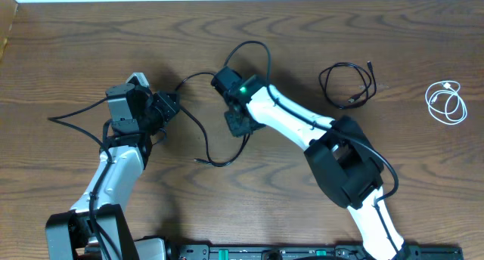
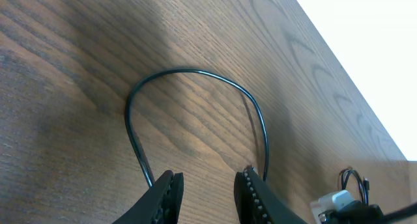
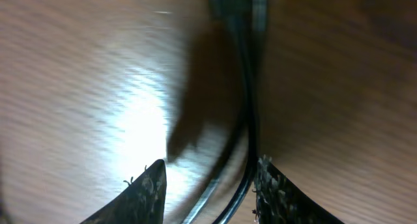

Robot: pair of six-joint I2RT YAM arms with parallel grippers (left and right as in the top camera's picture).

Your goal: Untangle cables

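- Centrally, the long black cable sprawls across the middle of the table. It runs from around the left gripper to the right one, then sags in a loose loop toward the near side.
- Seen from the right wrist, the same cable runs straight out from the fingers along their reach. It sits inside the gap but well off centre, close against the right-hand finger.
- That offset is what matters next. A squeeze would probably catch the strand near one pad rather than squarely, so a slight sideways shift looks wise first.
- The right gripper has its jaws apart, not clamped on anything. The wrist picture is blurred.
- The left gripper sits further left on the same cable. From its wrist, the cable arcs ahead of the fingertips, with one leg dropping beside each finger.
- Its jaws stand a little apart with bare wood between them. Whether they pinch the strand lower down, I cannot tell.
- A coiled black cable and a white cable lie well apart to the right, already free.
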